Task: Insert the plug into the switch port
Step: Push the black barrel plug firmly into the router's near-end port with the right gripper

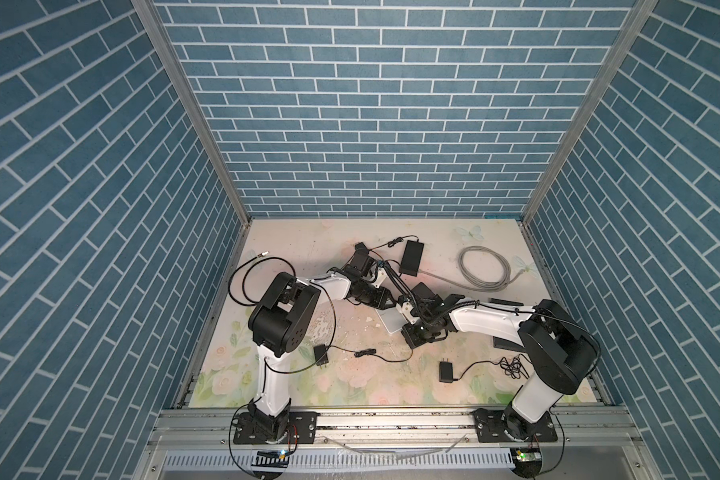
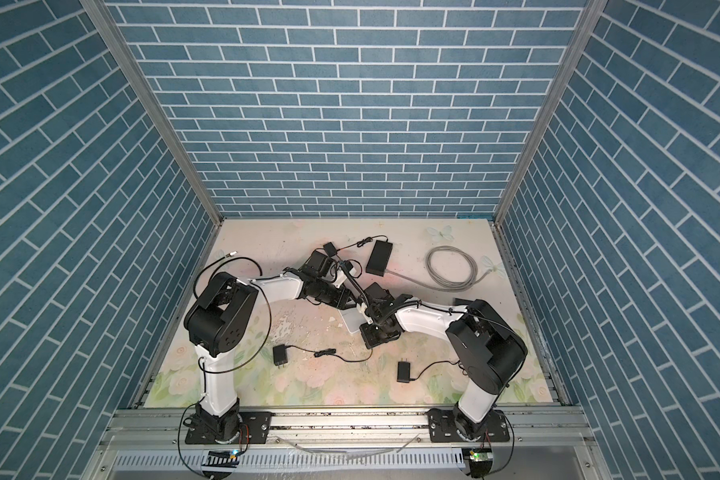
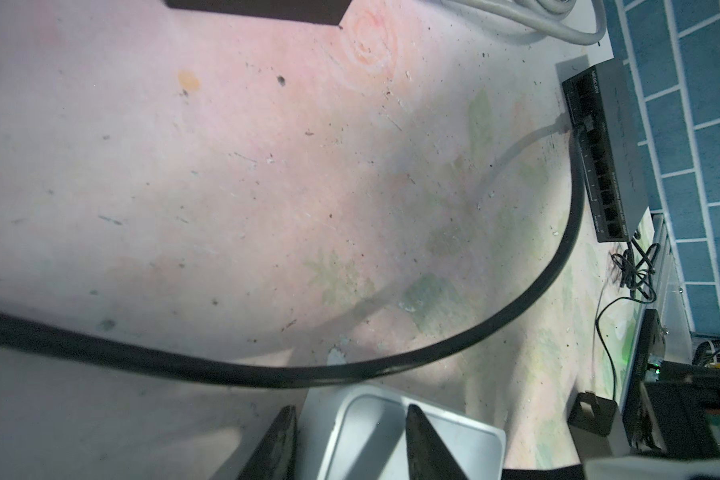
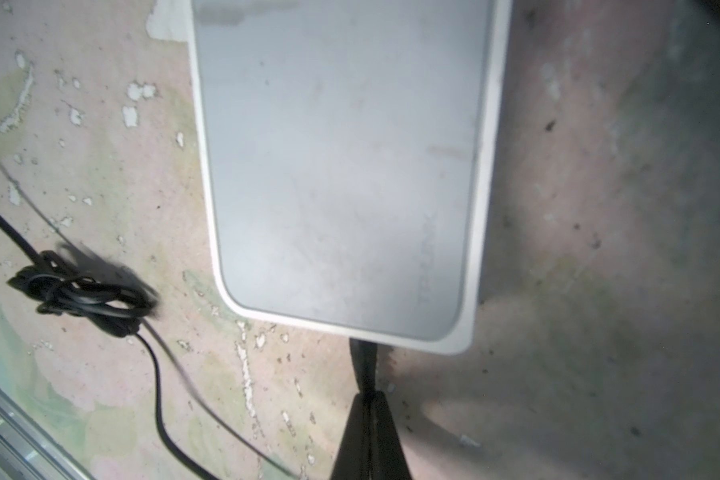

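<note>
Right gripper [image 4: 366, 399] up close, pressed together on black plug [image 4: 360, 355]; plug nose meets white switch [image 4: 341, 166] edge, port hidden. Left gripper [image 3: 350, 409] spread astride switch corner. Best play: brace switch first, push plug straight and level, no twisting, ease off once seated.

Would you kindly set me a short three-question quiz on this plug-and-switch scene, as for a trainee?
1. True or false: the right gripper is shut on the black plug lead reaching the edge of the flat white plastic switch box.
2. The left gripper has its jaws: A) apart at a corner of the white box; B) shut on a wall adapter; C) clamped on a power brick.
3. Fill in: the coiled grey cable lies near the floral table's far ___ corner.
Key: 1 true; 2 A; 3 right.
</note>
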`<state>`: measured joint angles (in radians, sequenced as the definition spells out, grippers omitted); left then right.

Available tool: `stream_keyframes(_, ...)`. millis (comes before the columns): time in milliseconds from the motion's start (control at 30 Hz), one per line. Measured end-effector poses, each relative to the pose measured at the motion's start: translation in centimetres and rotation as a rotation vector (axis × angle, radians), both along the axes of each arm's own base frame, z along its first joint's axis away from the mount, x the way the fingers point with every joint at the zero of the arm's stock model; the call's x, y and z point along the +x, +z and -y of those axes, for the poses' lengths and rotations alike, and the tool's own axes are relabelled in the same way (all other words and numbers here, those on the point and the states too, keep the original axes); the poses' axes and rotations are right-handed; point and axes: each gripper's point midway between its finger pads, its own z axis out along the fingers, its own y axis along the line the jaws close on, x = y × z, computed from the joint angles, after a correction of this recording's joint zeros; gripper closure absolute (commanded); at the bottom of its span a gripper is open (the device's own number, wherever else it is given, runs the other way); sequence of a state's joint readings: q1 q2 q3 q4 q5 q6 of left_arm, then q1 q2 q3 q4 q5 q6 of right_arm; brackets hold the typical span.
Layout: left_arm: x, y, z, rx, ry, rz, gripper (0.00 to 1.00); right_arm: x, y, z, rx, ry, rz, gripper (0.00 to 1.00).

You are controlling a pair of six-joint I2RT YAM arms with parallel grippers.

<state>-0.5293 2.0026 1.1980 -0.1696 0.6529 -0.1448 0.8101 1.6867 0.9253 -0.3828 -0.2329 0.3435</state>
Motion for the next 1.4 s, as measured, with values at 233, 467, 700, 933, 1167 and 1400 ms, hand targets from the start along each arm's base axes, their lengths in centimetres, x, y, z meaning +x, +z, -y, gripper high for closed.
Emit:
stream_keyframes(233, 0.1, -0.1, -1.4, 0.022, 0.034, -0.004, 0.59, 0.8, 0.1, -0.2, -0.011, -0.011, -0.011, 1.0)
stream_keyframes(467, 0.0, -0.1, -1.6, 0.02, 0.044, -0.011, 0.59, 0.9, 0.1, -0.2, -0.015, -0.014, -0.029, 1.0)
stream_keyframes(700, 0.2, 0.0, -1.6, 0.014, 0.05, -0.004, 0.6, 0.8, 0.1, -0.6, -0.019, -0.001, -0.059, 1.0)
stream_keyframes(933, 0.2, 0.0, -1.5, 0.01, 0.048, 0.003, 0.61, 0.8, 0.2, -0.6, -0.026, 0.001, -0.065, 0.99)
stream_keyframes(1167, 0.4, 0.0, -1.6, 0.016, 0.054, 0.007, 0.62, 1.4, 1.0, -0.9, -0.029, 0.008, -0.064, 0.98)
stream_keyframes(1400, 0.5, 0.1, -1.8, 0.025, 0.072, 0.004, 0.62, 1.6, 0.9, -0.9, -0.031, 0.006, -0.064, 0.95)
